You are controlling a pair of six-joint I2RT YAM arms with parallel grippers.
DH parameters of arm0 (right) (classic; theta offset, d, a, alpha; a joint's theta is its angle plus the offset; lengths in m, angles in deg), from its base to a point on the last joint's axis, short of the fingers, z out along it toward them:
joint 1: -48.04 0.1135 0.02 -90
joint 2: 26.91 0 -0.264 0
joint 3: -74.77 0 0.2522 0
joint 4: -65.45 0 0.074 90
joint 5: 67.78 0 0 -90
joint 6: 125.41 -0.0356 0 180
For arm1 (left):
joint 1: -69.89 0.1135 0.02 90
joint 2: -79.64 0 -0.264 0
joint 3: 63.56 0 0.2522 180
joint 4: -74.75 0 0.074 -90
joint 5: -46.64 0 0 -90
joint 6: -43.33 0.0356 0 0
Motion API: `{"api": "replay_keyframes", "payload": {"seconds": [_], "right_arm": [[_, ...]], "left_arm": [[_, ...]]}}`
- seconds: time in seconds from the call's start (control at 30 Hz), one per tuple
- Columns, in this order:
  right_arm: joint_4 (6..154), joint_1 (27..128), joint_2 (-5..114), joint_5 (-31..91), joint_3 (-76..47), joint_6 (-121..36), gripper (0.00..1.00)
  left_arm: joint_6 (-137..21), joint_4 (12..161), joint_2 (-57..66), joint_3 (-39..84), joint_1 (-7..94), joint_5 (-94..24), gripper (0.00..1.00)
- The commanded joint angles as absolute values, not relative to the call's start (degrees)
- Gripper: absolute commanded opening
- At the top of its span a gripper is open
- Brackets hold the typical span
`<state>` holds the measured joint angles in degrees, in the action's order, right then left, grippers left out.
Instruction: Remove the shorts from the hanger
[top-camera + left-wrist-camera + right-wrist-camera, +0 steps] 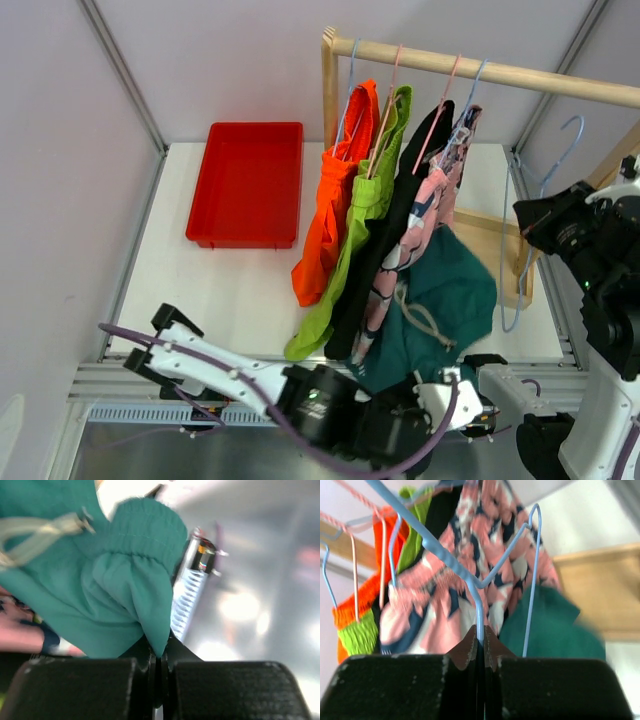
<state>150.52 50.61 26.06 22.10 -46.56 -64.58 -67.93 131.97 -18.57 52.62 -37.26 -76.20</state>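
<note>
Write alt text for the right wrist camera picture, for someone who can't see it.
The right end effector is shut on the wire of a light blue hanger. Behind it hang pink patterned shorts, with teal shorts to the right and orange shorts and lime green shorts to the left.

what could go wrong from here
1. The left gripper pinches only a small fold of the teal shorts, so the cloth may slip out under pull.
2. The right gripper holds the blue hanger by thin wire; it could twist.
3. The drawstring lies near the pink patterned shorts and might snag.
</note>
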Motion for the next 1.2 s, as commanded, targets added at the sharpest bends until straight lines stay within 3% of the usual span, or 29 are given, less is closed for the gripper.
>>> {"api": "replay_keyframes", "payload": {"seconds": [0.0,0.13,0.47,0.67,0.97,1.17], "right_arm": [[142.06,50.94,28.80,17.39,-52.00,-62.57,0.00],[139.34,50.94,31.44,14.93,-54.56,-62.04,0.00],[131.60,50.33,38.12,9.65,-55.80,-59.23,0.00],[127.91,45.50,42.25,13.76,-53.34,-58.35,0.00],[124.13,37.06,40.95,23.71,-42.62,-59.84,0.00],[121.93,34.68,37.60,26.70,-33.93,-60.63,0.00]], "left_arm": [[-75.74,154.56,-14.83,65.91,-41.98,-87.90,0.00],[-79.73,172.70,-16.34,79.92,-46.90,-93.90,0.00],[-68.76,167.36,-5.79,85.64,-48.15,-104.53,0.00],[-53.02,152.26,0.79,84.94,-46.13,-107.43,0.00],[-39.57,145.12,7.04,82.15,-31.29,-107.96,0.00],[-38.23,143.35,8.11,79.41,-15.73,-99.01,0.00]]}}
